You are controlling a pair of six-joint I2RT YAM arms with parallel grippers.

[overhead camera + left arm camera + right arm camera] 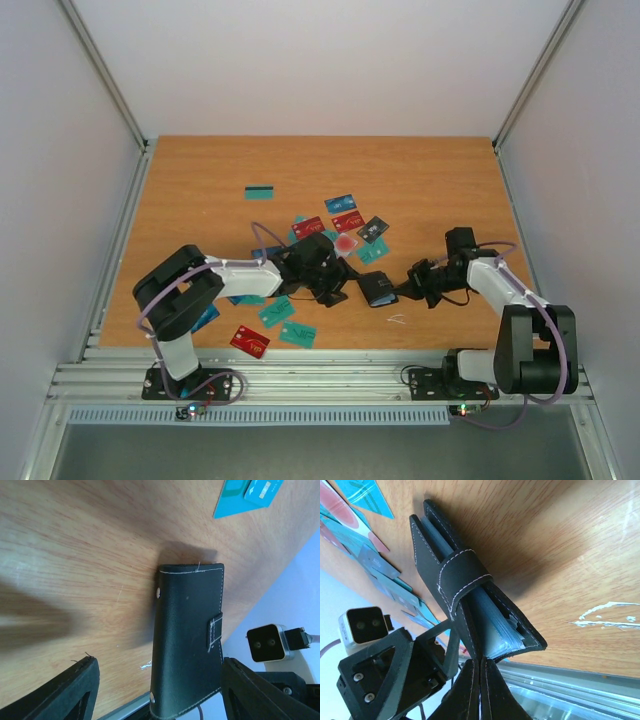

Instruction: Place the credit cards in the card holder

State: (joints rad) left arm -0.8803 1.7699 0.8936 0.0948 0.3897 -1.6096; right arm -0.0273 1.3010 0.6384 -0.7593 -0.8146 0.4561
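Holder shut, strap across its open side, on edge at mid surface between both arms. Right gripper clenched, pinching its lower edge. Left gripper released, fingers wide either side of it. Cards scattered around left arm.

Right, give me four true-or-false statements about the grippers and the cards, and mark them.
1. The left gripper is shut on a red card. False: it is open, its fingers either side of the card holder.
2. The right gripper is shut on the card holder. True.
3. Every card sits in one neat pile. False: the credit cards lie scattered over the table.
4. One teal card lies apart from the others. True.
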